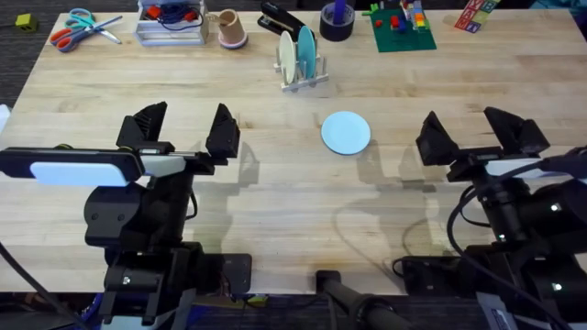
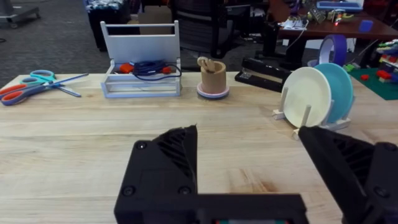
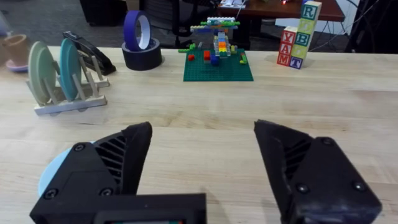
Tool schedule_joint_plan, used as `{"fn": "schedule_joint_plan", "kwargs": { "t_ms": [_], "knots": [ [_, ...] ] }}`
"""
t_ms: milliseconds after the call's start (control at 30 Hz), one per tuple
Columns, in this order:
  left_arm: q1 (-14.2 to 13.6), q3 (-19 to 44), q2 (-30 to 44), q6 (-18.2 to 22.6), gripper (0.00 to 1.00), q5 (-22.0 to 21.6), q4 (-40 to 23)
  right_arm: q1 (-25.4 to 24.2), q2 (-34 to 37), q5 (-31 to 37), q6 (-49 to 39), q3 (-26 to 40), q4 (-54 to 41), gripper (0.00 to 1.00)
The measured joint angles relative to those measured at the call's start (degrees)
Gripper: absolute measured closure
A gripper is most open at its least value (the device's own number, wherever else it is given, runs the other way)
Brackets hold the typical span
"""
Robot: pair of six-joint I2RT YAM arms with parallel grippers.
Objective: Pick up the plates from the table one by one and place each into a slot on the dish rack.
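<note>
Wooden surface (image 1: 275,183): blue plate (image 1: 346,132) flat between both jaws, untouched. Rack (image 1: 303,81) beyond holds cream and teal plates. Blocks (image 3: 301,34) read R, B, Y, A, M, T. Both jaws apart, empty.

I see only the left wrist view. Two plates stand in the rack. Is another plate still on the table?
Observer: Yes, a light blue plate lies flat on the table, in front of the dish rack.
Operator: Which arm is closer to it?
Observer: The right gripper; in its wrist view the plate sits just beside one finger.
Operator: Are its jaws ready?
Observer: They are open and hold nothing.
</note>
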Motion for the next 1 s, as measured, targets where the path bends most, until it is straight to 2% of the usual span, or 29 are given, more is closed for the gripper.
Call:
{"fn": "schedule_joint_plan", "kwargs": {
  "t_ms": [400,633,800,1000],
  "knots": [
    [0.0,0.0,0.0,0.02,0.008,0.0,0.04,0.0,0.0,-0.06,-0.08,0.0,0.3,0.009],
    [0.0,0.86,0.0,0.0,0.008,-0.04,-0.11,0.0,0.0,-0.04,-0.42,0.03,4.18,0.008],
    [-0.01,7.08,0.01,0.0,0.008,-0.42,-1.16,0.0,0.09,-0.04,-0.44,2.62,4.09,0.008],
    [0.0,17.89,4.5,-0.13,0.008,-0.48,-8.7,0.0,2.73,-0.04,-0.63,10.6,4.37,0.008]
  ]
}}
